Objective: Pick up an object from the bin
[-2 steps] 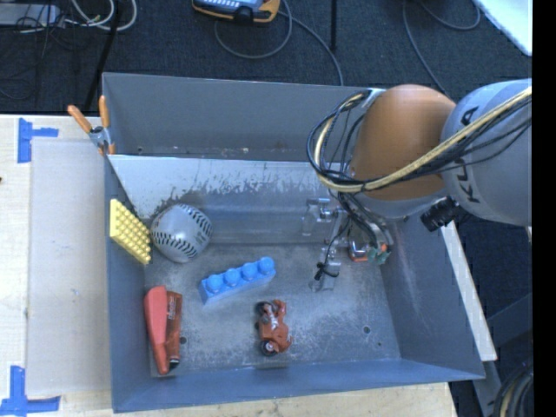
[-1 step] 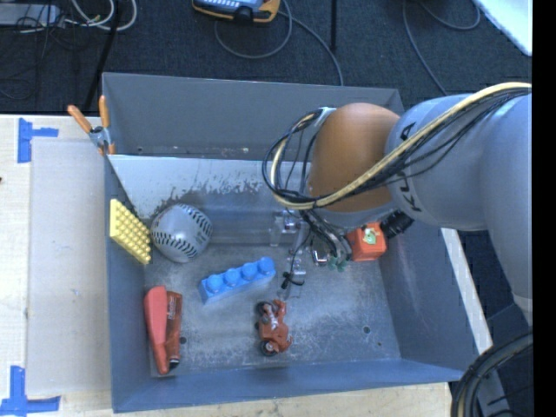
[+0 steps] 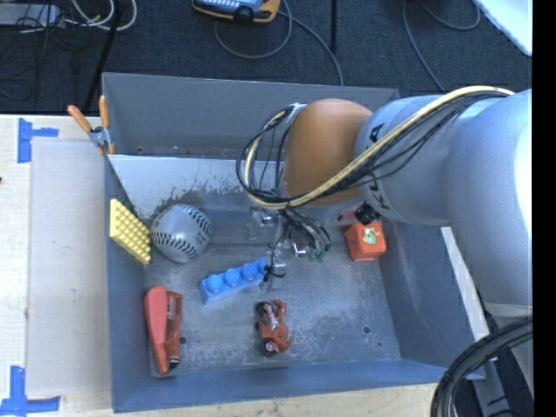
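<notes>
Near centre, the claw (image 3: 275, 266), grip undiscernible, hangs at the upper-right end of a slanted blue brick (image 3: 228, 282).

Yellow studded plate (image 3: 129, 230) leaning tilted at far left, grey ribbed ball (image 3: 181, 233) sitting just beside it. Red stapler-looking thing (image 3: 162, 328) lying lengthwise at lower left. Small red toy car (image 3: 273, 327) sitting near front, apart from it. Orange-red block (image 3: 365, 241) sitting over on right. Up top, handheld controller (image 3: 237, 0) lying on dark floor (image 3: 174, 50), cables (image 3: 313, 37) trailing round it.

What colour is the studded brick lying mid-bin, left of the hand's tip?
Light blue, plain all over; the studded brick shows best in the camera view.
</notes>
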{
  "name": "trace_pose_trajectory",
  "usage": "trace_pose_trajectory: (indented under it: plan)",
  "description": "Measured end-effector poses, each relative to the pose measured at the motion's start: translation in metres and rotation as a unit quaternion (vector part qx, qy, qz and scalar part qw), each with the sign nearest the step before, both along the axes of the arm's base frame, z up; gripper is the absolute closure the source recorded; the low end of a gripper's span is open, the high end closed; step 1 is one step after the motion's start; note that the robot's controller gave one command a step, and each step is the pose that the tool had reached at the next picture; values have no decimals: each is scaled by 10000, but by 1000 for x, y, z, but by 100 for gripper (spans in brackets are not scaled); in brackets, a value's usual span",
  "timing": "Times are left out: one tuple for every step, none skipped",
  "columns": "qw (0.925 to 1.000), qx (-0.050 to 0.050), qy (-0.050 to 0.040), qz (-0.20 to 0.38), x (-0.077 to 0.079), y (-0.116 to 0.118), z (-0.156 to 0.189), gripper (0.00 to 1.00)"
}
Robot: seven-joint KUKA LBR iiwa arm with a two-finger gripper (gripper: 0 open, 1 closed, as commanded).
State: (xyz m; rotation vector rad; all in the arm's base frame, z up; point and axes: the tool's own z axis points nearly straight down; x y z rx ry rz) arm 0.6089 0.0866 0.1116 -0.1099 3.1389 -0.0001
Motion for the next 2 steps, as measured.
trace_pose_trajectory:
  plan:
    - [10000,12,46,-12,-45,23,-42,100]
    - [10000,11,46,-11,-45,23,-42,100]
